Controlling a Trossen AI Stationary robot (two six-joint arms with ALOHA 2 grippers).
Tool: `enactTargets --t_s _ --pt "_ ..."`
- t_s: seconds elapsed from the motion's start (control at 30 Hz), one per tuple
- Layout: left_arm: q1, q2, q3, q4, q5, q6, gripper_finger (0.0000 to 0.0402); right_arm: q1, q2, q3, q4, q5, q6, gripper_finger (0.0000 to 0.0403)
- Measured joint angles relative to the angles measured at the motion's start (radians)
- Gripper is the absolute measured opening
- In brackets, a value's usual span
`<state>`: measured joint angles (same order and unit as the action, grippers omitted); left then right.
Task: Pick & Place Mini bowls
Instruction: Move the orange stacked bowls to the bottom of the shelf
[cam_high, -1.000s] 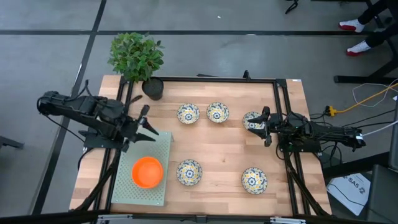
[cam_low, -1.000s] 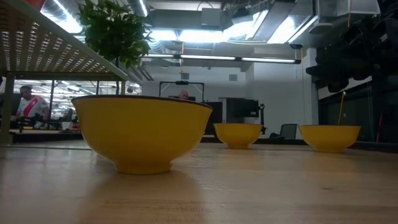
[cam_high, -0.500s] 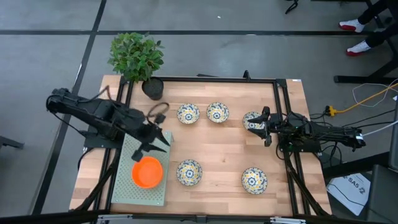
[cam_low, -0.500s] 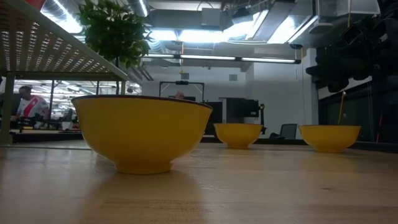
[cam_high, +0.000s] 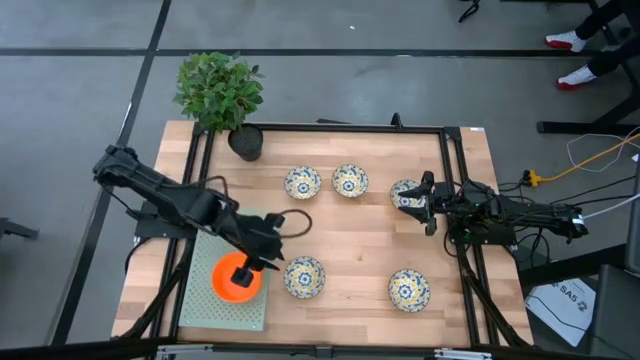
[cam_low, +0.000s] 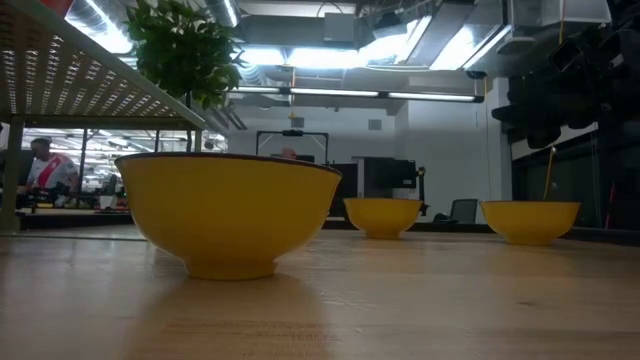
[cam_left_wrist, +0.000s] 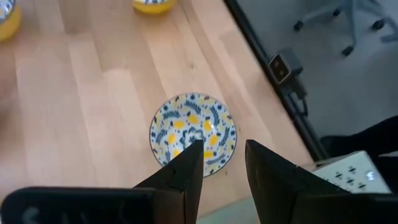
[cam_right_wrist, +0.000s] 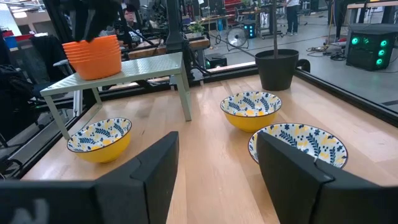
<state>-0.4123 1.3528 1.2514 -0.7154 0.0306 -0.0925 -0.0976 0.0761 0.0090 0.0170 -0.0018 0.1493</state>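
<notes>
Item: left gripper (cam_high: 262, 262), jaws parted, empty, above the orange bowl stack (cam_high: 236, 277) on the perforated stand (cam_high: 228, 300). Nearest patterned bowl (cam_high: 304, 277) sits just beside at 3 o'clock. Right gripper (cam_high: 420, 200), parted, empty, beside another patterned bowl (cam_high: 405, 192), farther off.

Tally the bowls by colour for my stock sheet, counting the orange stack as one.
Patterned blue-and-yellow bowls: 5
Orange bowl stack on the raised perforated tray: 1
Total: 6
</notes>
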Motion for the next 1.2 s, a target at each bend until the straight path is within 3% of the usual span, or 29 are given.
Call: enactTargets --t_s 0.6,0.9,1.2 --pt "-0.04 0.054 0.0 -0.206 -0.021 -0.184 0.0113 0.0 0.0 0.0 0.0 0.0 0.0 0.0215" --pt "-0.048 0.021 0.03 -0.255 -0.022 -0.184 0.0113 0.0 0.0 0.0 0.0 0.0 0.0 0.0215" --pt "-0.029 -0.051 0.074 -0.546 -0.227 -0.122 0.0113 0.0 0.0 0.0 0.0 0.0 0.0 0.0215"
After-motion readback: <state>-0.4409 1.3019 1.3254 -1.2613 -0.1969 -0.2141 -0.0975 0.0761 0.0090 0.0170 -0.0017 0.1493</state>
